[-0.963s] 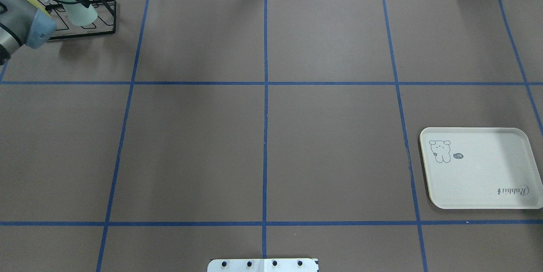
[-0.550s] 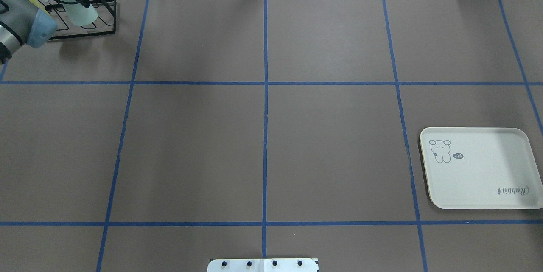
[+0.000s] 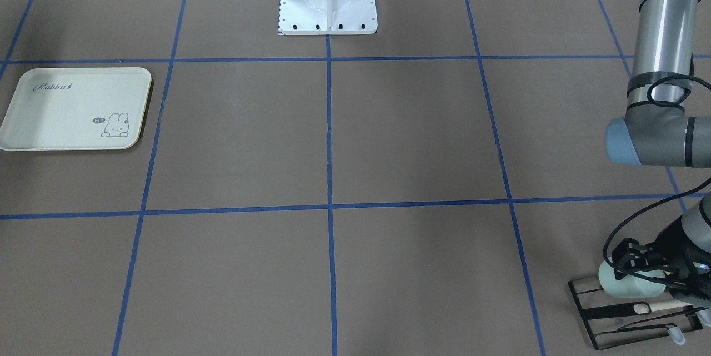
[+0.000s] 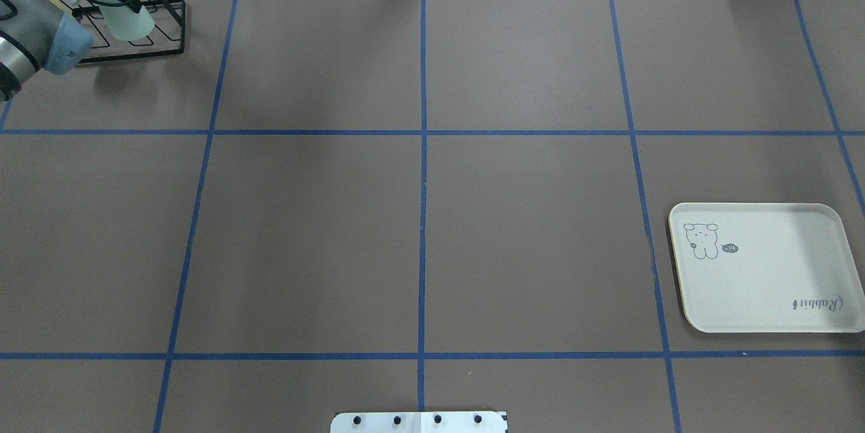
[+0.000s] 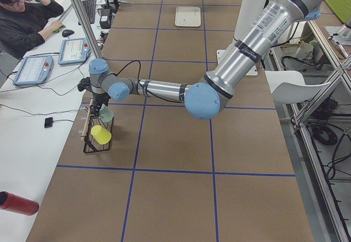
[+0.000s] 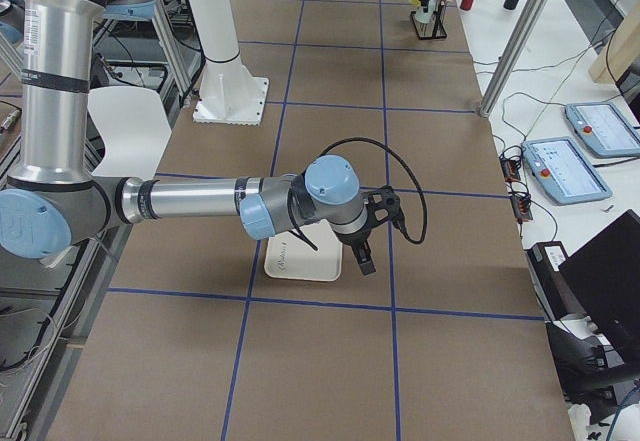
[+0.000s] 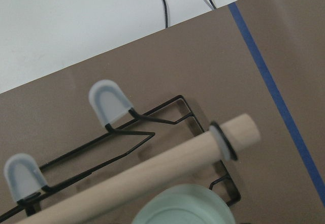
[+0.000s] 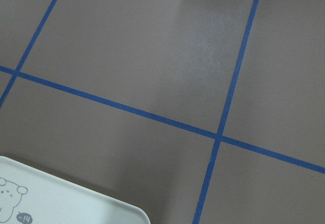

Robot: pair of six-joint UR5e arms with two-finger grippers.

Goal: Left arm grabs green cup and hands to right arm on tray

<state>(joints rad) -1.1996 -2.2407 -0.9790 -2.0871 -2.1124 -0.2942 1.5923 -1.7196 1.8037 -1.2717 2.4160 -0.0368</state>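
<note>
Cream tray (image 4: 763, 277) lies at the desk's right edge, right gripper (image 6: 362, 253) poised beside it, likely to receive; its pincer's state I cannot tell. In the far left corner the left gripper (image 3: 640, 277) is closing on the green cup (image 3: 622, 287) at the wire rack (image 3: 611, 310).

A matt brown, paper-like table cover (image 4: 304, 230) is marked with strips of blue tape (image 4: 424, 217), and the cream tray (image 4: 777, 284) has a smooth, faintly satin surface. The green cup (image 3: 633, 286) is smooth pale plastic; the wire rack (image 7: 147, 132) is thin black metal with a bare wooden dowel (image 7: 152, 173) and cloudy, rubbery-looking tip caps (image 7: 106, 99). The left arm (image 3: 661, 39) is glossy grey metal tubing with a matt pale blue joint cap (image 3: 619, 142).
</note>
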